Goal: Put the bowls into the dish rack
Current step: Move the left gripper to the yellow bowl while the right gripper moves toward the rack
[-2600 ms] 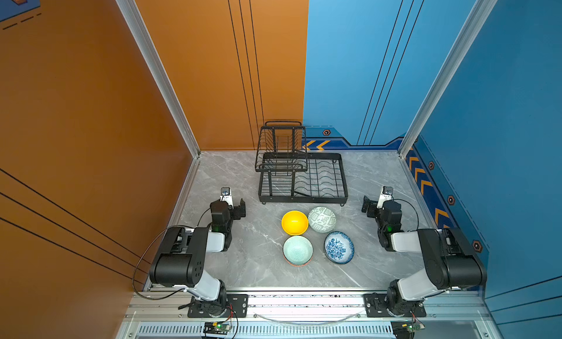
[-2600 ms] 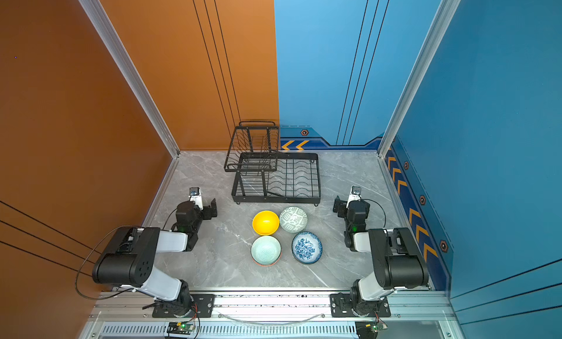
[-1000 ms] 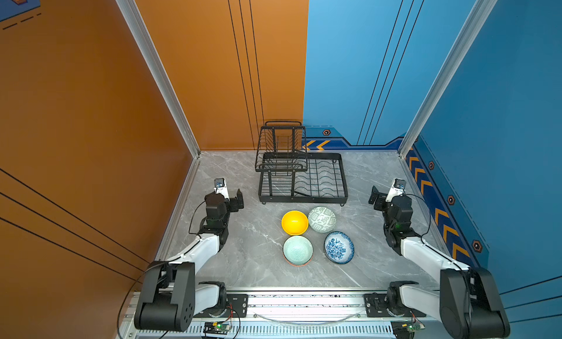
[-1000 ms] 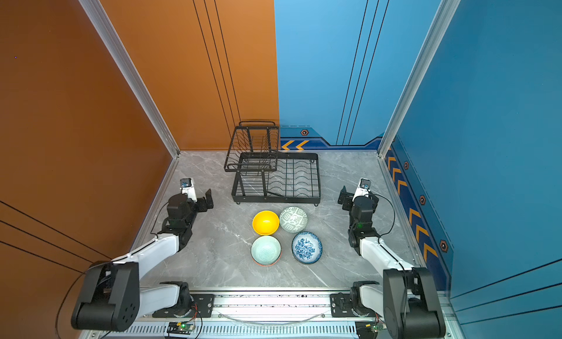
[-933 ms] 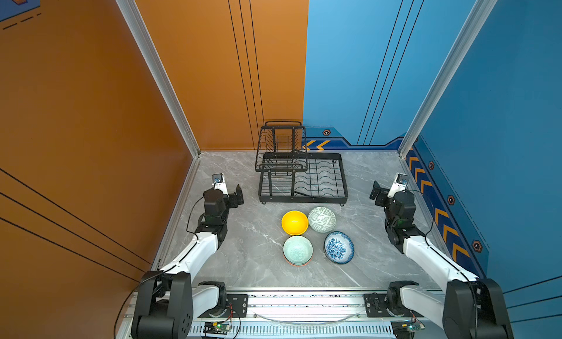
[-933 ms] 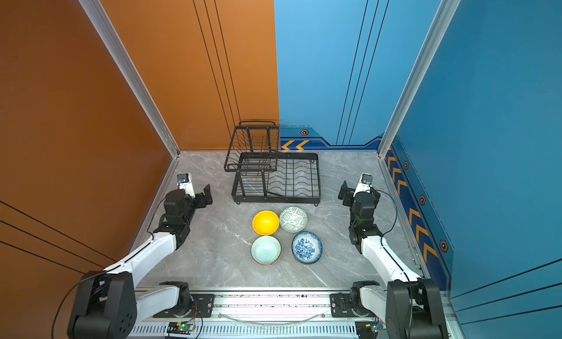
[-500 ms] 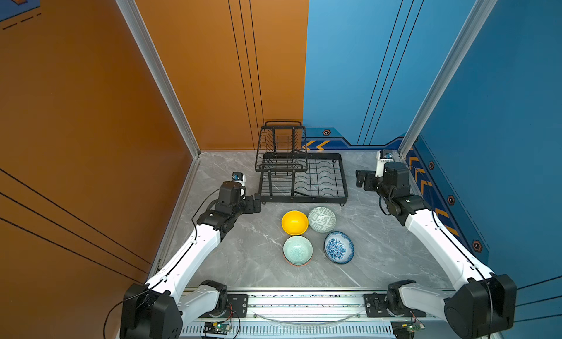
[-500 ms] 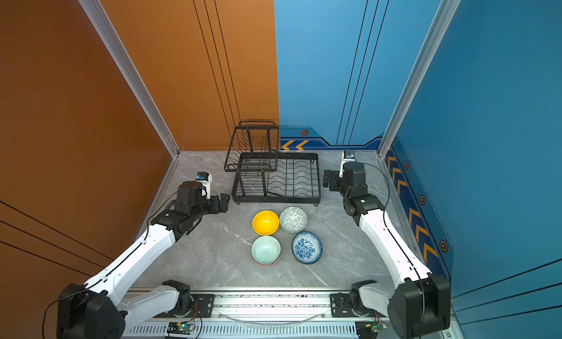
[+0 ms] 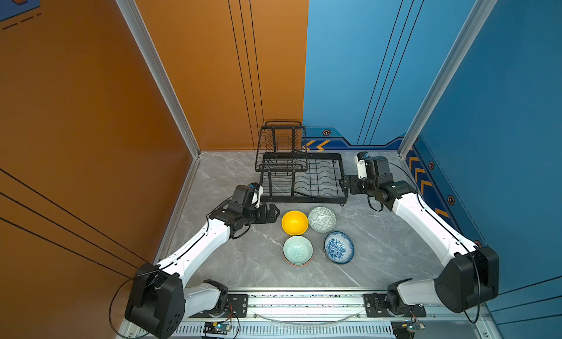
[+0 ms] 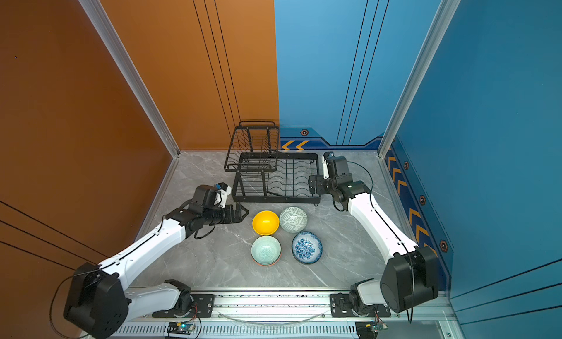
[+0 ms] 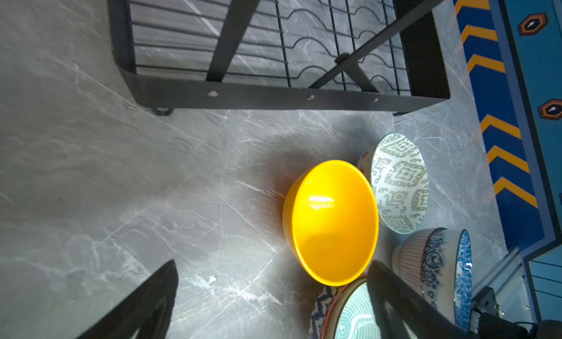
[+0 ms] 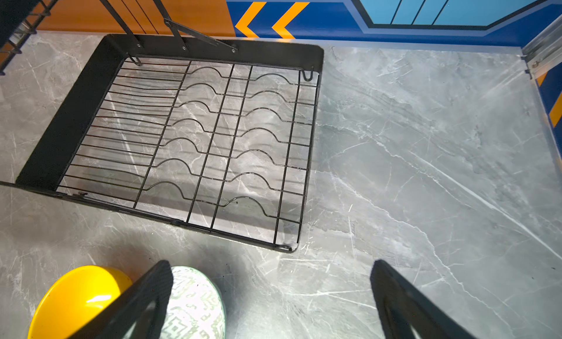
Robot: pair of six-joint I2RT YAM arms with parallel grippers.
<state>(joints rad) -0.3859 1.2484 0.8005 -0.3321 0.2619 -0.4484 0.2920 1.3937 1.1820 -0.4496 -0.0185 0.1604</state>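
1. The left claw (image 9: 275,214) hovers over the grey marble table (image 9: 243,261). It is just left of the yellow bowl (image 9: 294,222) and apart from it. Its fingers are spread wide with nothing between them. In its wrist view we see only the finger ends.
2. The dish rack (image 9: 304,198) stands behind the bowls, near the back wall. Every bowl we can see sits on the table, outside the rack. The raised basket (image 9: 281,146) at the rack's left end overlaps part of the lower tray in both top views.
3. The yellow bowl sits right against the grey-green patterned bowl (image 9: 322,219), both just in front of the rack.
4. The mint bowl (image 9: 298,250), nearer the front edge, is nested in an orange-rimmed bowl (image 11: 322,307). Of that lower bowl we make out only a strip of patterned side. The left wrist view cuts both off at its edge, and a claw finger covers part of them.
5. The blue floral bowl (image 9: 339,246) sits inside a striped bowl (image 11: 409,255). We can make out the striped bowl only in the left wrist view.
6. The right claw (image 9: 345,184) is at the right end of the rack's lower tray, fingers wide apart and empty. It is above the rim and does not touch it. In its wrist view one finger (image 12: 159,276) covers part of the grey-green patterned bowl, and the yellow bowl is cut off by the frame.
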